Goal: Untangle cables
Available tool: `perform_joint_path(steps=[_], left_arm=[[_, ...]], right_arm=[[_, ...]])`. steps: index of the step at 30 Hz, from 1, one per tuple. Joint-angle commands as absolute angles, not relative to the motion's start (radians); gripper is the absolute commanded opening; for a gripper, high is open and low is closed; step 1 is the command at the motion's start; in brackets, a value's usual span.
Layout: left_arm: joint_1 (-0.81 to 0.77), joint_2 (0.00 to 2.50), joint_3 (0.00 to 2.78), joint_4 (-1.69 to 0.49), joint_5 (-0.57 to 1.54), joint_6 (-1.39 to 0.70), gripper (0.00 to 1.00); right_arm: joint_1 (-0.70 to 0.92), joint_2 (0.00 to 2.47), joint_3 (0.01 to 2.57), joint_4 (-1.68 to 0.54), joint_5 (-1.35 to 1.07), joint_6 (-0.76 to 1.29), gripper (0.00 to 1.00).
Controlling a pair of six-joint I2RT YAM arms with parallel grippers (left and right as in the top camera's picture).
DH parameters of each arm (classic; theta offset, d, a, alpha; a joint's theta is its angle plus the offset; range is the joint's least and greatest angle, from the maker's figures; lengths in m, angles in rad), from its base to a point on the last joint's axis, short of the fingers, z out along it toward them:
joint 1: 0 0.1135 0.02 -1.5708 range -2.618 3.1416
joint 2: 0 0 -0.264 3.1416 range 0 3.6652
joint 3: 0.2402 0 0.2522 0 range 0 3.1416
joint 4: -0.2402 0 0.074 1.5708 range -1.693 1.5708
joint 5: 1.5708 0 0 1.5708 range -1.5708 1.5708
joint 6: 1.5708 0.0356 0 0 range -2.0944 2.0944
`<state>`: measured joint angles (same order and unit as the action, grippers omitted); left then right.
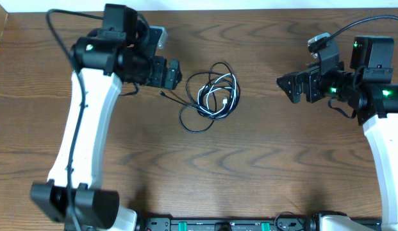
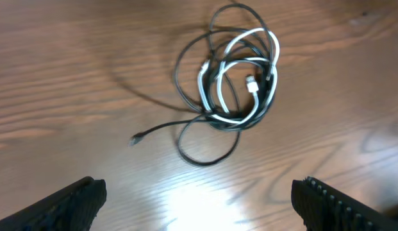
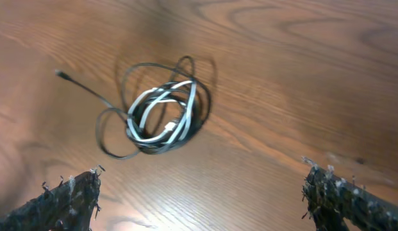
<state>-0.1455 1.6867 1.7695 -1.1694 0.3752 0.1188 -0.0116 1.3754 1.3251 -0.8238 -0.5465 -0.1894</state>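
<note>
Item, left tool (image 2: 200, 192): two dark fingers (image 2: 70, 205) at the lower corners of the left wrist view, set wide apart, with only bare table (image 2: 70, 77) between them. Item, right tool (image 3: 202, 179): two dark, rough-edged fingers (image 3: 64, 205) at the lower corners of the right wrist view, likewise spread wide and holding nothing. Both tools hang above the table, clear of the cords. Item, cables (image 1: 215, 96): one tangled bundle lying flat on the wood-grain table, in its far half, between the two tools; near the left tool, well apart from the right. Contents of bundle: white cable (image 2: 250, 35), coiled in a few loops at the core, with a small white plug (image 2: 251, 83) lying inside the coil; black cables (image 2: 200, 162), thin, looped around and through the white one, with one wider loop lying out on the side toward the robot. Loose black end (image 2: 157, 129): trails out of the bundle toward the left tool and finishes in a small black plug (image 2: 136, 137) on the table, just short of that tool. The number of black cords in the bundle cannot be told. Item, arms: white left arm (image 1: 83, 128) and white right arm (image 1: 384, 138), one at each side of the table.
</note>
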Motion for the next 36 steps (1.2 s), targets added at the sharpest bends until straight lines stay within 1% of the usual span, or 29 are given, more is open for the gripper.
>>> perform_joint_path(steps=[1,2,4,7,9,11,12,17,20,23,27,30,31,36], left_arm=[[-0.154,1.763,1.782,-1.129,0.548,0.113,0.98],[-0.167,1.79,1.782,-1.109,0.548,0.097,0.98],[-0.205,1.83,1.782,-1.082,0.525,0.067,0.98],[-0.274,1.872,1.782,-1.045,0.402,-0.026,0.93],[-0.327,1.902,1.782,-1.014,0.331,-0.076,0.83],[-0.367,1.928,1.782,-0.969,0.3,-0.126,0.74],[-0.385,1.944,1.782,-0.937,0.293,-0.166,0.72],[-0.432,2.045,1.782,-0.73,0.291,-0.388,0.72],[-0.433,2.117,1.782,-0.618,0.216,-0.577,0.72],[-0.435,2.191,1.782,-0.504,0.212,-0.688,0.71],[-0.446,2.252,1.782,-0.413,0.212,-0.807,0.7],[-0.457,2.265,1.782,-0.366,0.207,-0.825,0.7],[-0.464,2.268,1.782,-0.356,0.189,-0.826,0.66],[-0.504,2.273,1.778,-0.353,0.049,-0.833,0.6]], right_arm=[[-0.004,1.388,1.345,-0.818,-0.611,-0.169,0.99],[-0.004,1.394,1.345,-0.813,-0.594,-0.168,0.96],[-0.006,1.4,1.345,-0.8,-0.527,-0.113,0.96],[-0.007,1.407,1.345,-0.788,-0.422,-0.016,0.95],[-0.009,1.414,1.345,-0.785,-0.376,0.03,0.94],[-0.009,1.42,1.345,-0.783,-0.375,0.033,0.93],[-0.009,1.425,1.345,-0.781,-0.375,0.033,0.93],[-0.009,1.436,1.345,-0.788,-0.376,0.034,0.91],[-0.007,1.439,1.345,-0.794,-0.376,0.034,0.9],[-0.005,1.44,1.345,-0.804,-0.376,0.042,0.89],[-0.005,1.441,1.345,-0.805,-0.376,0.052,0.89],[-0.005,1.443,1.345,-0.805,-0.376,0.052,0.89],[-0.005,1.443,1.345,-0.805,-0.376,0.052,0.88],[-0.005,1.443,1.344,-0.807,-0.376,0.052,0.88]])
